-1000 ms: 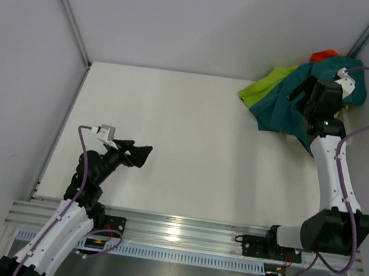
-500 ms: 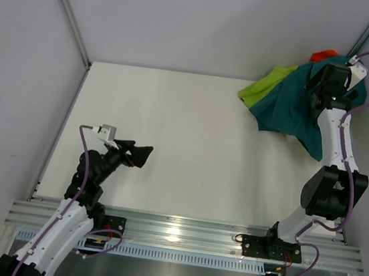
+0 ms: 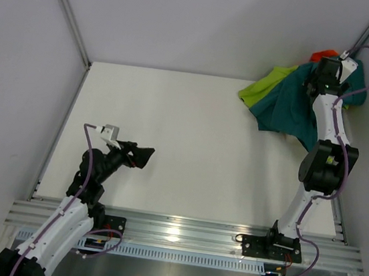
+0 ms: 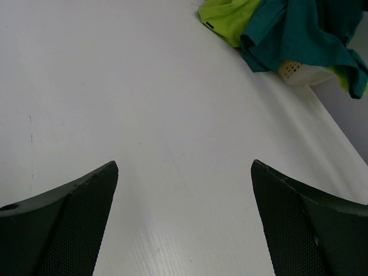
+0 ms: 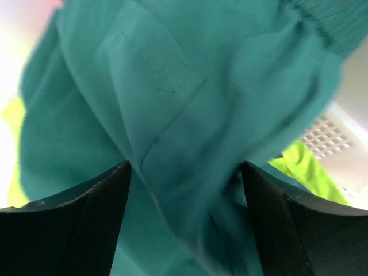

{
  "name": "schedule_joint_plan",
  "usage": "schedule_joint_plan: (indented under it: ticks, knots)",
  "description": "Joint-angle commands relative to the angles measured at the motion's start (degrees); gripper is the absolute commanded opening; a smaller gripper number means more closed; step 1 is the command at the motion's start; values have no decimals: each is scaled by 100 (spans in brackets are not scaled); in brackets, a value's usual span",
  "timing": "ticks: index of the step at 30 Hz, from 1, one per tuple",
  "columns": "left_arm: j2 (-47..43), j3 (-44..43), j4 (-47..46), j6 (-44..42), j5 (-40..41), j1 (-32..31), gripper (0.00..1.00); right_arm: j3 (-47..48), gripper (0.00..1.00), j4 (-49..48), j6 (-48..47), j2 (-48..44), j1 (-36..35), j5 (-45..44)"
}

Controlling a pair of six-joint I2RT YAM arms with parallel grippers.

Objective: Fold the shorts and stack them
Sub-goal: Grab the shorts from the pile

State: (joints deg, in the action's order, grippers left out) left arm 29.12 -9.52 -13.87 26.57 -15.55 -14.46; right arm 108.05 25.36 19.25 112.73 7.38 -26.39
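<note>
At the far right corner of the tabletop point(image 3: 192, 132), teal shorts point(image 3: 285, 110) are draped over lime green shorts point(image 3: 261, 90) and a white basket point(image 4: 296, 70), right pincer point(image 5: 185, 167) spread wide with teal fabric bulged between its fingers, left pincer point(image 4: 184, 167) likewise spread, nothing held.

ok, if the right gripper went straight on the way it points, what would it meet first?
The teal shorts: cloth fills the view right ahead of the open right gripper. Whether they touch yet is unclear.
</note>
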Motion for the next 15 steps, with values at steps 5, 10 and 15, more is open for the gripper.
schedule_joint_plan:
  ticks: [5, 10, 15]
  knots:
    - [225, -15, -318, 68, -220, 13, 99, 849, 0, 329, 9, 241, 18, -77]
    - [190, 3, -327, 68, -203, 13, 99, 1347, 0, 538, -158, -523, -210, -253]
    - [199, 3, -327, 59, -185, 13, 99, 1658, 0, 830, -105, -1453, -307, 669]
